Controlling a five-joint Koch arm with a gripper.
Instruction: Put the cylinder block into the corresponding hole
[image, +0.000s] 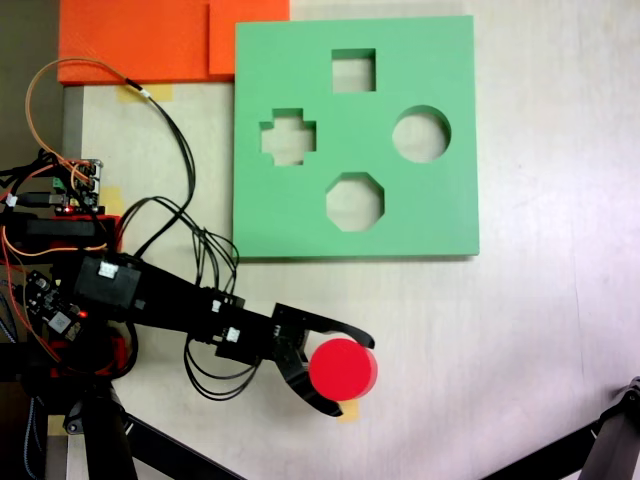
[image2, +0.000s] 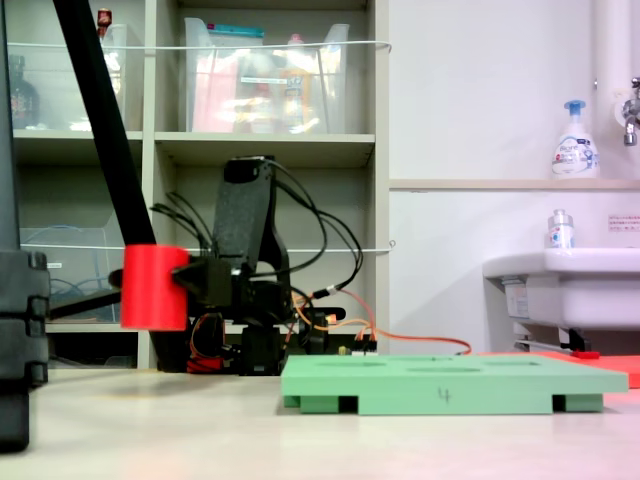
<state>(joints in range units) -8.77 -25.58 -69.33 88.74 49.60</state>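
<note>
The red cylinder block hangs well above the table, seen from the side in a fixed view. My gripper is shut on it, one black jaw on each side of it. The arm reaches in from the left in a fixed view, and the gripper sits just behind the block in the side-on one. The square green foam board lies flat at the top centre, up and to the right of the block. Its circular hole is near the board's right edge. The board looks like a low slab from the side.
The board also has square, cross and octagonal cutouts. Orange foam sheets lie at top left. Loose cables and electronics crowd the arm's base. Black stand legs enter at bottom right. A sink stands behind.
</note>
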